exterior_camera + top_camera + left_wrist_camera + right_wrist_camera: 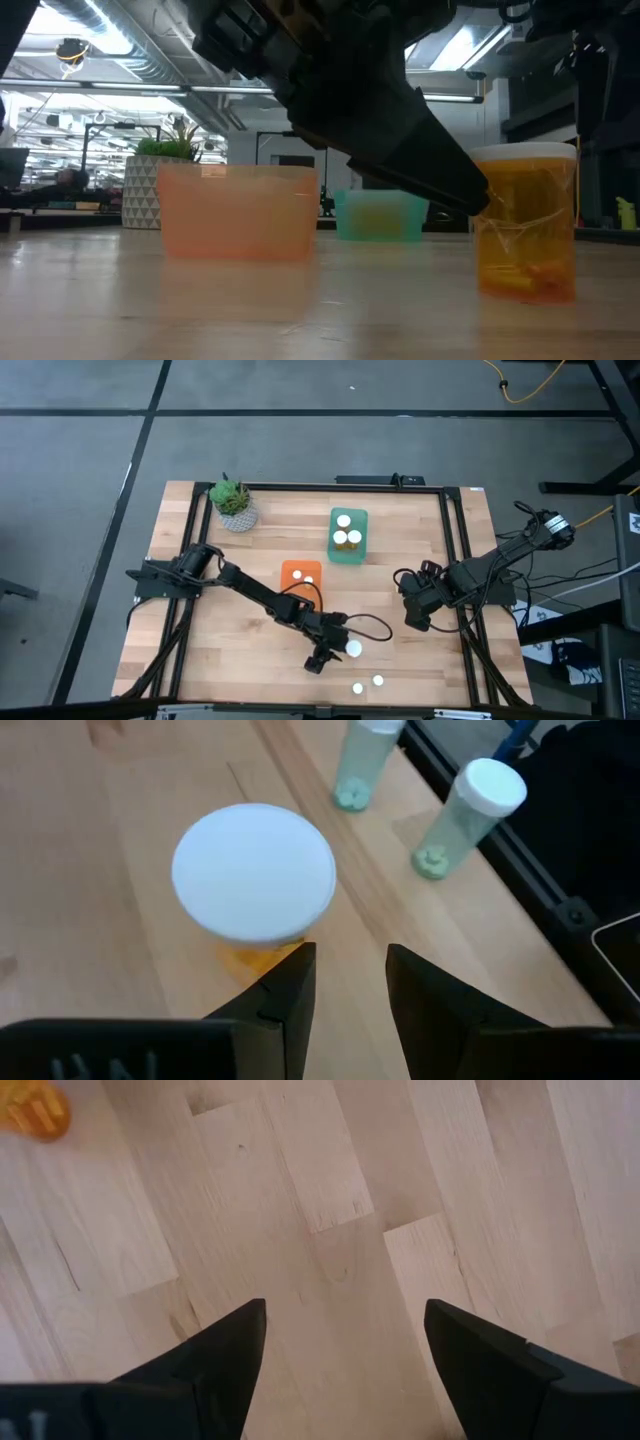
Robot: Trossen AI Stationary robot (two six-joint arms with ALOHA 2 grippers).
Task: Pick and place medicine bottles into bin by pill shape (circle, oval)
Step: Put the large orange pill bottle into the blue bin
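While three medicine bottles [346, 533] sat in the green bin [348, 554] at 12 o'clock, hovered left gripper [322, 656] unclenched beside an amber bottle [352, 649] at 6; three remained loose. Right gripper [415, 615] idle, spread wide.

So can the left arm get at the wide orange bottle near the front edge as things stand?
Probably yes: the left end effector is open beside the wide orange bottle, with nothing between; the two slim green bottles stand apart.

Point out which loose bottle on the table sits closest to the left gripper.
The wide-capped orange bottle, right beside the left gripper; the two narrow green bottles stand farther off.
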